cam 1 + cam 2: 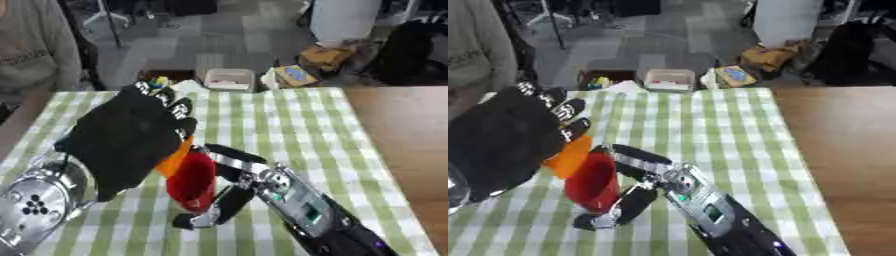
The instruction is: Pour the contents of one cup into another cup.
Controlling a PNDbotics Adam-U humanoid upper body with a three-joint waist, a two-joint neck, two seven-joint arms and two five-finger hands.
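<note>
A red cup (192, 182) is held up above the green checked cloth (289, 125), and my right hand (229, 187) is curled round it from the right. Tilted over its rim is an orange cup (570, 157), of which only a wedge shows under my left hand (127, 137). That black-gloved hand is shut on the orange cup from the left and hides most of it. What is inside either cup is hidden.
The cloth covers the left part of a brown table (402, 130). Past the far edge on the floor sit a white box (229, 79) and some bags (325, 56). A person in a grey sleeve (35, 50) stands at the far left.
</note>
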